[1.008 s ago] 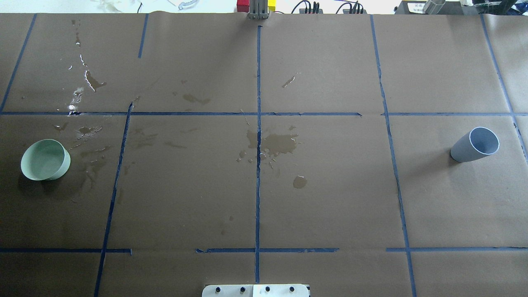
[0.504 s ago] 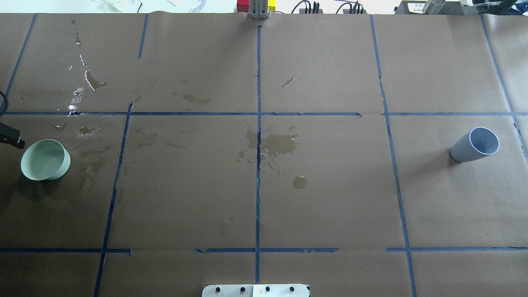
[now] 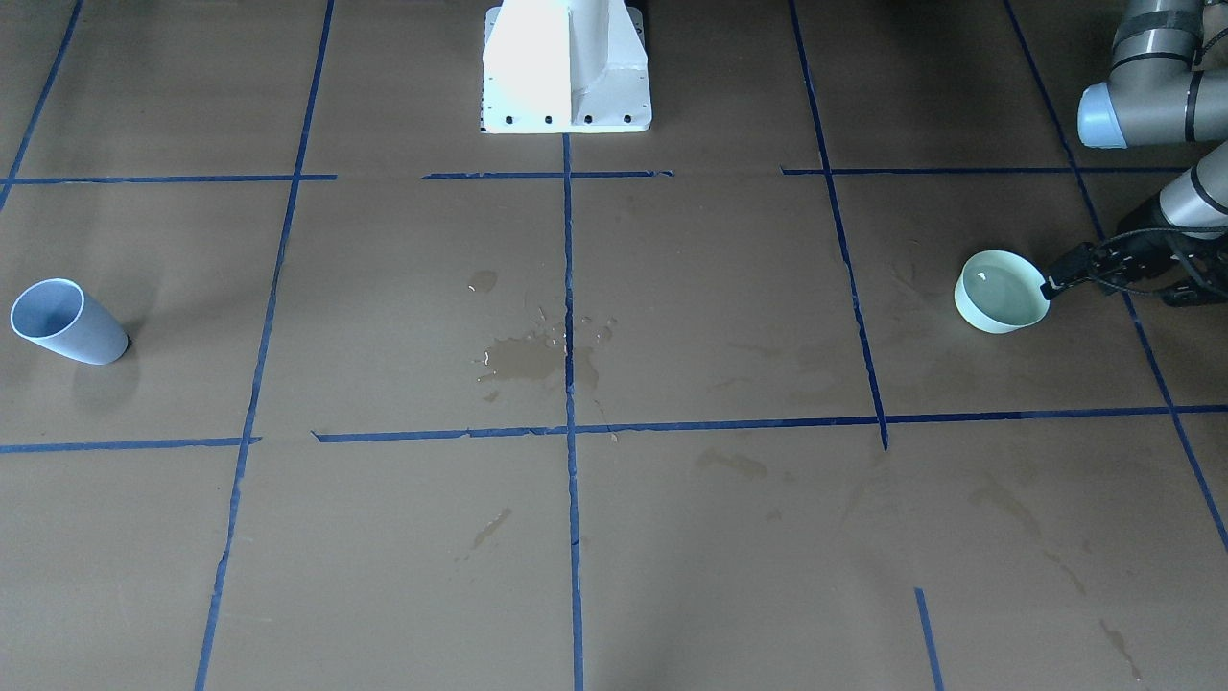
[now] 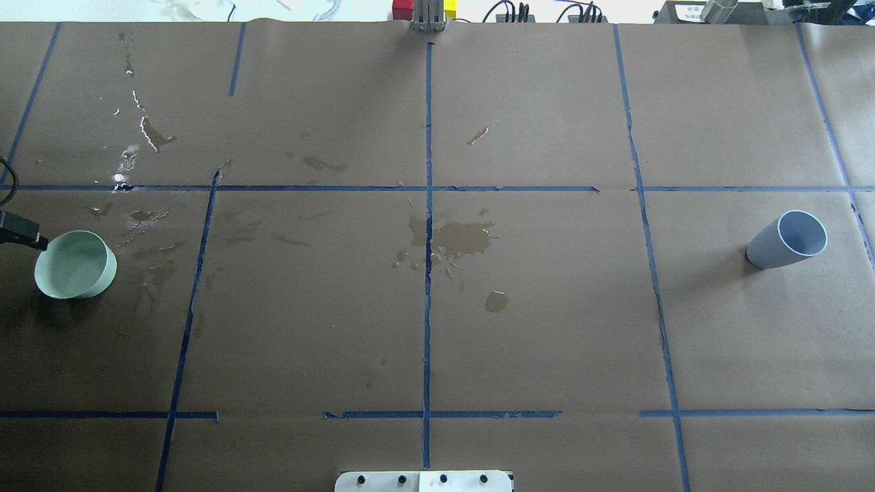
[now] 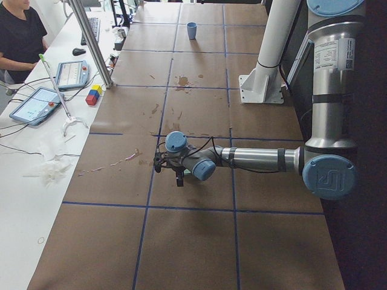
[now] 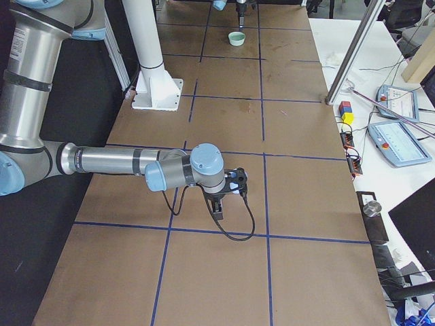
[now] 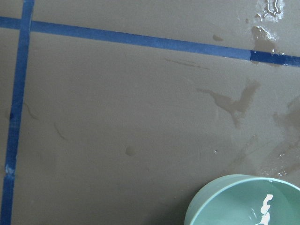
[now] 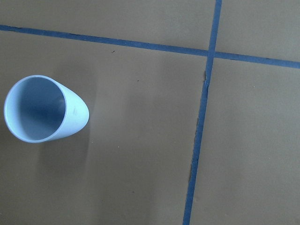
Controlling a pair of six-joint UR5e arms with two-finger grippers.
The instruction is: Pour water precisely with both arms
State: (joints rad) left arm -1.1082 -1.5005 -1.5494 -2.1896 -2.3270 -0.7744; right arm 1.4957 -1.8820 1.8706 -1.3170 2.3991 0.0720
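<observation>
The wide table covered with brown paper (image 4: pixel 547 328) is divided into rectangles by dark blue tape strips (image 4: pixel 428 137), and a white pedestal base (image 3: pixel 566 67) stands at its robot-side edge. A low pale green round bowl (image 4: pixel 74 265) stands near the left end and a tall grey-blue cup (image 4: pixel 786 240) near the right end. A glossy puddle of water (image 4: pixel 465 239) lies across the middle tape line (smaller wet patches are scattered toward the bowl).

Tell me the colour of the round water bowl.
Pale mint-green round bowl, clearest in exterior front-facing view.
</observation>
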